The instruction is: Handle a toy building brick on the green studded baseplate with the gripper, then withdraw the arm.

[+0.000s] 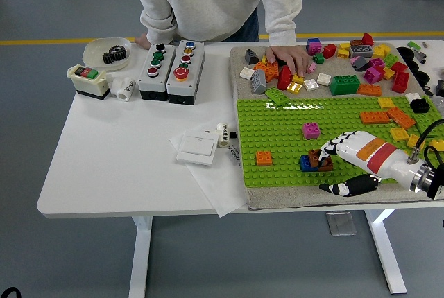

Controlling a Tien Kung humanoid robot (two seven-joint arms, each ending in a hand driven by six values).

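The green studded baseplate (277, 138) lies on a grey mat at the table's right. Near its front edge a brown brick (314, 159) sits on a blue brick (304, 165). My right hand (322, 169) reaches in from the right. Its white fingers (331, 147) stretch out and touch the brown brick's right side. The black-and-white thumb (343, 187) lies spread apart below, on the mat's front strip. A pink brick (311, 129) and an orange brick (263, 158) stand alone on the plate. The left arm is out of view.
A person stands at the far side with one hand (288, 55) on the loose brick pile (361, 62) and the other by a bowl (107, 52). Two button boxes (170, 71), a white switch (196, 149) and paper (215, 183) lie left of the plate. More bricks (388, 116) sit on its right part.
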